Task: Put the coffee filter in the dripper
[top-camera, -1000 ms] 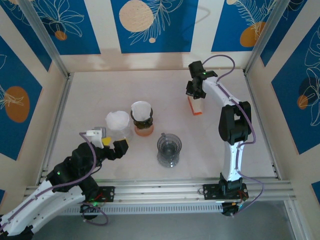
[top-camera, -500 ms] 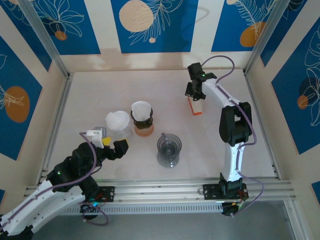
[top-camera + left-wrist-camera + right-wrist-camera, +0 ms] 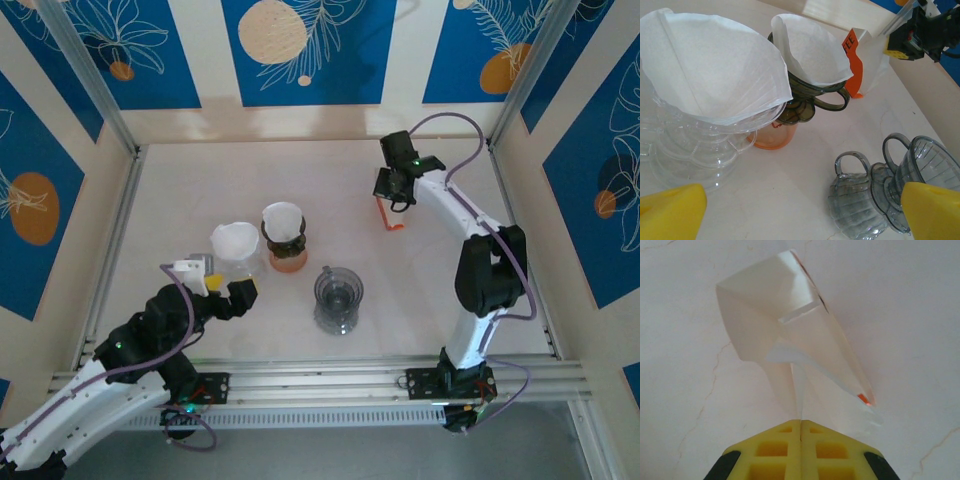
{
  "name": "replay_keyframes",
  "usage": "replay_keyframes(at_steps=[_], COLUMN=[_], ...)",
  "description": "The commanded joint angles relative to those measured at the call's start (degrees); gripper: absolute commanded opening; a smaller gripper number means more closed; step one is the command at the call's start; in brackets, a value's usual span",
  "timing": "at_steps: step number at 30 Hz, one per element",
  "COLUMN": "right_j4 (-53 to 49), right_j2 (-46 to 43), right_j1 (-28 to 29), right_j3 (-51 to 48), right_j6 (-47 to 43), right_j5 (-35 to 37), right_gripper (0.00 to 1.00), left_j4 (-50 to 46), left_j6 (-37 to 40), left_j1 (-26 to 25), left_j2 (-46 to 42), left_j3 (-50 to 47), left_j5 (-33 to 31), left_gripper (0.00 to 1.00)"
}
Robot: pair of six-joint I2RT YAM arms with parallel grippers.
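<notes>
From above, found the right fingers (image 3: 397, 197) closed at the mouth of a translucent, orange-trimmed filter packet (image 3: 390, 220), toward the far right corner of the pale stone-look bench (image 3: 200, 180). Judged that grip a pull meant to draw one sheet free. Noted the left fingers (image 3: 228, 288) spread wide and empty near the front left corner, just short of a clear plastic dripper (image 3: 236, 243) lined with white paper. Beside that, a dark green dripper (image 3: 283, 232) on an orange base, also lined. Nearer the front edge, an empty smoky-grey dripper (image 3: 338, 297), well apart from the packet and probably the target.

Through the left wrist camera, saw yellow pads (image 3: 670, 212) at both lower corners with nothing between, the empty smoky-grey dripper (image 3: 925, 162) just ahead on the right.

Through the right wrist camera, saw the right fingers (image 3: 800, 422) pressed together on the edge of a thin white paper coffee filter (image 3: 799, 392) at the mouth of the filter packet (image 3: 790, 330).
</notes>
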Motion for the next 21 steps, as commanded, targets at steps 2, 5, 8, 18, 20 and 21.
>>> replay_keyframes(at_steps=[2, 5, 8, 18, 20, 21], right_j4=[1.23, 1.47, 1.76, 0.01, -0.93, -1.49], right_j2=[-5.41, -8.95, -13.16, -27.15, -29.72, -31.22], right_j1=[0.73, 1.07, 1.51, 5.78, 6.91, 7.64], right_j3=[-3.82, -7.01, -10.25, -18.36, -19.09, -19.46], right_j6=[1.26, 1.66, 2.13, 2.85, 2.87, 2.68], right_j5=[1.37, 1.44, 0.81, -2.39, -2.91, -3.21], right_gripper=[0.00, 0.00, 0.00, 0.00, 0.00, 0.00], left_j4=[1.13, 1.11, 1.03, 1.57, 1.70, 1.66], left_j6=[0.73, 0.80, 0.84, 0.71, 0.71, 0.70], left_j1=[-0.24, -0.24, -0.24, -0.24, -0.24, -0.24], left_j2=[0.14, 0.08, 0.01, 0.03, 0.08, 0.09], left_j3=[2.02, 2.17, 2.24, 2.04, 2.00, 1.98], left_j5=[-0.88, -0.86, -0.87, -0.45, -0.51, -0.49], left_gripper=[1.00, 1.00, 1.00, 1.00, 1.00, 1.00])
